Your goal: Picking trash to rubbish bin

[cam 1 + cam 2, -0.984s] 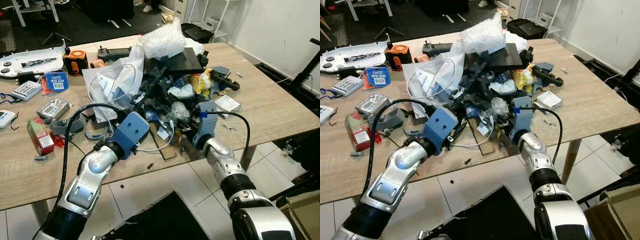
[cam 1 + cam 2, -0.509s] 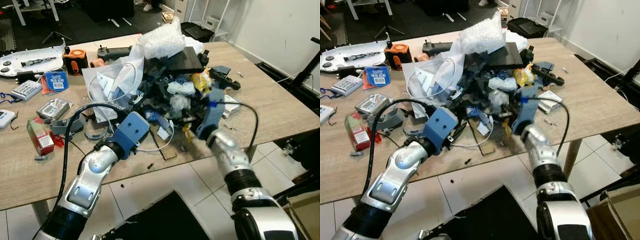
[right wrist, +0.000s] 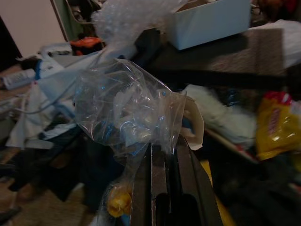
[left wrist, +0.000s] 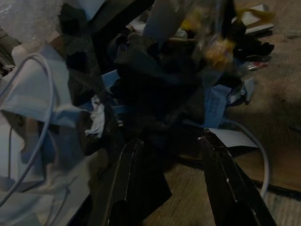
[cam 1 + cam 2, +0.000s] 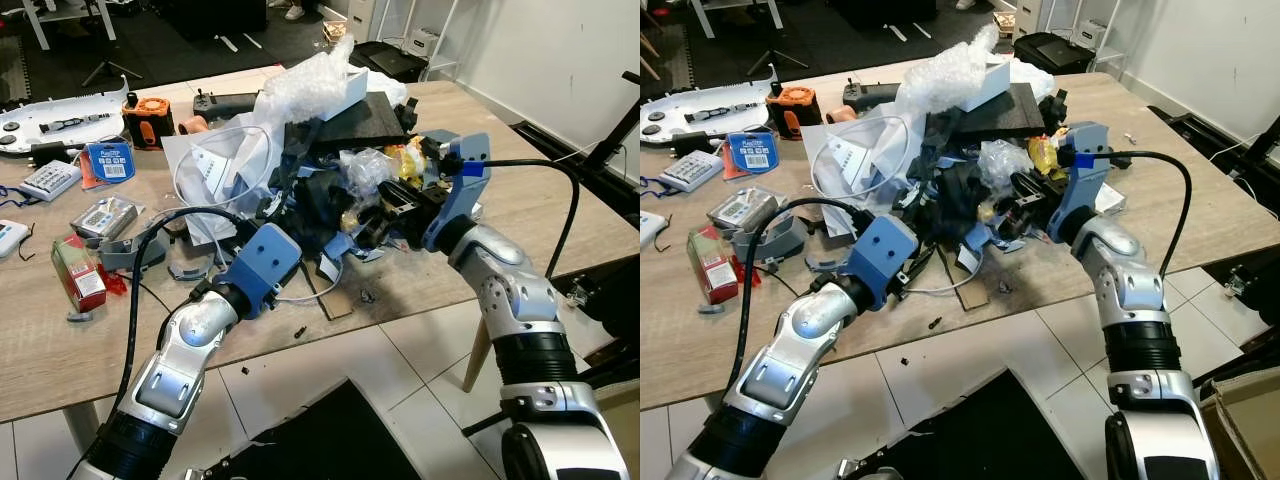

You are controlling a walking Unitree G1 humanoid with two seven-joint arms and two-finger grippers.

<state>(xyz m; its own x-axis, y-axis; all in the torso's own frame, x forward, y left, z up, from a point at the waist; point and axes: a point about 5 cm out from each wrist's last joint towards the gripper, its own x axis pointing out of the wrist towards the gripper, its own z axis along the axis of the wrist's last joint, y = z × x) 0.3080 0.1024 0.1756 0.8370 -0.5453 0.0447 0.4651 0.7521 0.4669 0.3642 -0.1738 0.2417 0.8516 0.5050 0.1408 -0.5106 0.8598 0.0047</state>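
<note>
1. A heap of trash (image 5: 340,180) is piled on the middle of the wooden worktop (image 5: 560,215), made up of dark scraps, paper, cables and plastic.
2. The right claw (image 3: 162,155) is held above the heap's near right side, and its two fingers are pressed together on a crumpled clear plastic bag (image 3: 129,108).
3. The bag is lifted clear of the worktop and hangs at the fingertips; in the head view it is seen at (image 5: 365,170), just above the dark scraps.
4. A small yellow piece (image 3: 117,202) is seen below the bag, beside the fingers.
5. The left claw (image 4: 169,160) is held low at the heap's near left edge, with its fingers spread apart and nothing between them; dark scraps and a white cable (image 4: 33,113) lie just ahead.
6. A wad of bubble wrap (image 5: 305,85) and a white box (image 5: 345,85) are stacked on top of the heap, on a dark slab (image 5: 350,118).
7. A yellow packet (image 3: 275,125) lies in the heap near the right claw.
8. On the worktop's left part, well apart from the heap, a red carton (image 5: 78,272), a flat blue packet and an orange-and-black tool (image 5: 148,118) are found.
</note>
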